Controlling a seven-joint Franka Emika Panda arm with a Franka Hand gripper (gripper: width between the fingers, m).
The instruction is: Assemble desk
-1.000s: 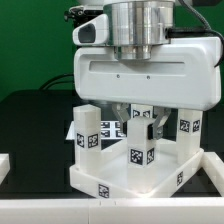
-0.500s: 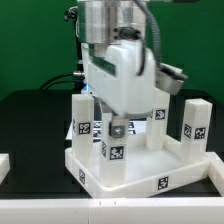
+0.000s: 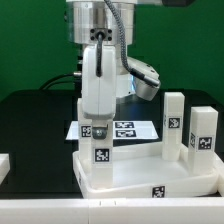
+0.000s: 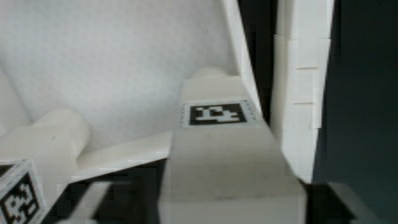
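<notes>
So the desk tabletop (image 3: 150, 172) is sitting upside down on the black table (image 3: 30, 120), rim facing up, taking up the lower middle-to-right of the exterior view. Four white block legs are standing upright in its corner sockets: one at about 8 o'clock from the tabletop's centre, the front-left leg, one partly hidden behind it, the far-left leg, and two more close together over at 2 o'clock, the near right leg (image 3: 202, 138) and the far right leg (image 3: 174, 118). All of them carry those black-and-white square tags.

The gripper (image 3: 97, 128) hangs straight down over the front-left leg, right at its top. The claw is about a third open, most likely pinching the leg; the arm's body blocks the fingertips in the exterior view. The wrist view is just a close-up down a tagged leg (image 4: 222, 150), with the tabletop's inside floor (image 4: 125, 70) behind it.

Behind the tabletop, around 12 o'clock, the marker board (image 3: 125, 128) lies flat on the table.
</notes>
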